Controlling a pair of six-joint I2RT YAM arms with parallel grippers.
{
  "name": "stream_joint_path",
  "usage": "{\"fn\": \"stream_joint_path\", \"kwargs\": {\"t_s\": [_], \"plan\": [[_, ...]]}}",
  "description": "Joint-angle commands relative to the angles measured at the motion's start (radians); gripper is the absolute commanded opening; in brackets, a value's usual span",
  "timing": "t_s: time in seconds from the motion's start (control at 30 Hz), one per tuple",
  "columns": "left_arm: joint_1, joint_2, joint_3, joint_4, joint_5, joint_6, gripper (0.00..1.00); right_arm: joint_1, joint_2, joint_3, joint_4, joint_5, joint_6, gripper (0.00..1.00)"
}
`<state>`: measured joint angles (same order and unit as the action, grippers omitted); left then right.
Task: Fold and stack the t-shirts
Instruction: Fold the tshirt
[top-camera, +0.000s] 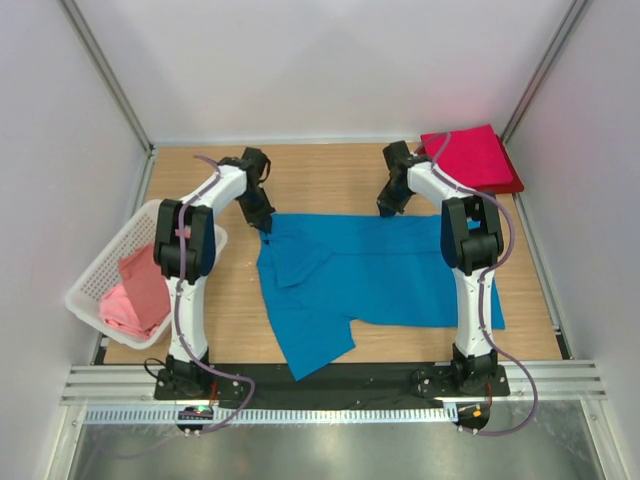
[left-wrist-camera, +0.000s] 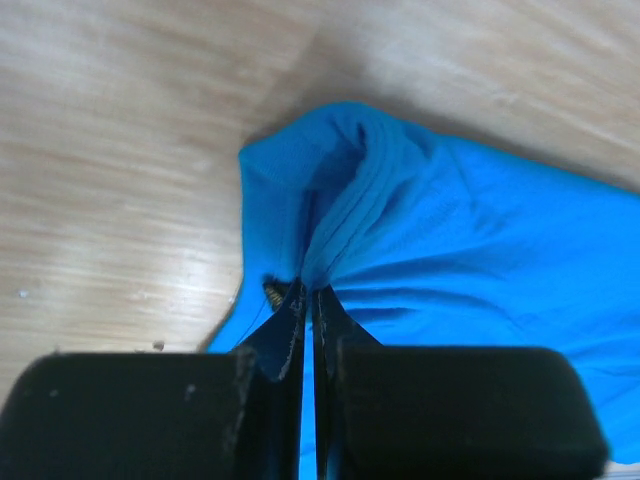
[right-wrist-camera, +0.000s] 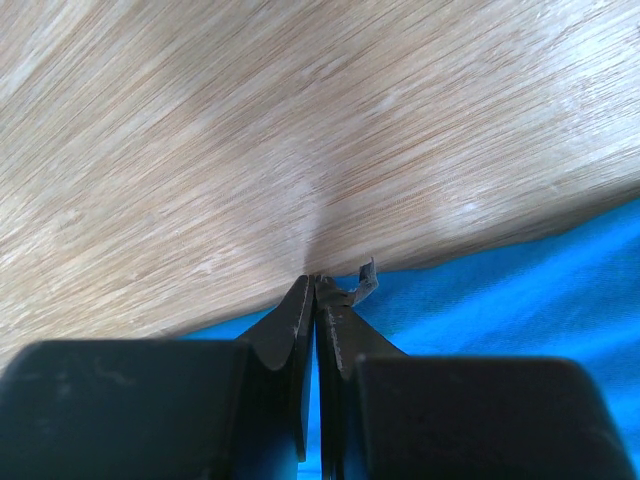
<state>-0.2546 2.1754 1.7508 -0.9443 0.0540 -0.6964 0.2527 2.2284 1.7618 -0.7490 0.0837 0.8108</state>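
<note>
Blue t-shirt (top-camera: 380, 280) lies spread flat on the wooden table (top-camera: 330, 180), its long axis running left to right across the front of both arms, with one sleeve trailing off toward the near edge. The coming move turns on the far edge of that shirt: both tools sit on it, so the whole body of cloth lies on the near side of them, toward the arm bases. The left tool (left-wrist-camera: 308, 290) is clamped on the far left corner, where the soft cotton bunches into ridges and creases that fan out from the pinch. The right tool (right-wrist-camera: 315, 285) has its jaws together on the far hem further right, and it appears to nip the thin edge of the cloth, with bare wood grain beyond it. Judging from this, drawing both corners toward the near edge would fold the shirt along its length, and the limp fabric may sag between the two grips. A red t-shirt (top-camera: 468, 158) rests folded into a neat square at the far right corner, well apart. Pink t-shirts (top-camera: 135, 295) lie crumpled in the white lattice basket (top-camera: 95, 280) at the left.
</note>
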Motion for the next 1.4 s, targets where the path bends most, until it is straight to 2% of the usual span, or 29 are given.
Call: {"fn": "stream_joint_path", "kwargs": {"t_s": [0.0,0.13,0.27,0.4,0.53,0.63,0.8,0.93,1.17,1.37], "plan": [[0.003,-0.055,-0.045,-0.044,0.001,-0.051,0.00,-0.013,0.048,-0.009,0.027,0.054,0.002,0.10],[0.003,-0.058,-0.079,-0.033,-0.020,-0.067,0.00,-0.013,0.047,-0.009,0.027,0.057,0.005,0.10],[0.003,-0.017,-0.028,-0.069,-0.028,-0.069,0.00,-0.015,0.048,-0.009,0.027,0.057,0.005,0.10],[0.005,0.023,0.083,-0.143,-0.040,-0.063,0.29,-0.013,0.033,0.001,0.027,0.041,-0.027,0.14],[0.003,0.003,0.194,-0.194,-0.019,-0.068,0.37,-0.013,-0.018,0.034,-0.032,0.031,-0.059,0.27],[0.003,-0.008,0.277,-0.188,-0.006,-0.069,0.41,-0.027,-0.087,0.018,-0.050,0.030,-0.061,0.33],[0.003,0.023,0.329,-0.076,0.118,-0.057,0.43,-0.073,-0.185,-0.018,-0.101,0.036,-0.071,0.37],[-0.005,0.070,0.322,-0.008,0.210,-0.045,0.41,-0.150,-0.246,-0.111,-0.124,0.056,-0.085,0.37],[-0.005,0.115,0.223,0.091,0.187,-0.054,0.38,-0.335,-0.326,-0.284,-0.072,0.094,-0.130,0.32],[0.000,0.216,0.314,0.015,0.037,-0.035,0.37,-0.481,-0.288,-0.435,0.037,0.148,-0.137,0.27]]}}
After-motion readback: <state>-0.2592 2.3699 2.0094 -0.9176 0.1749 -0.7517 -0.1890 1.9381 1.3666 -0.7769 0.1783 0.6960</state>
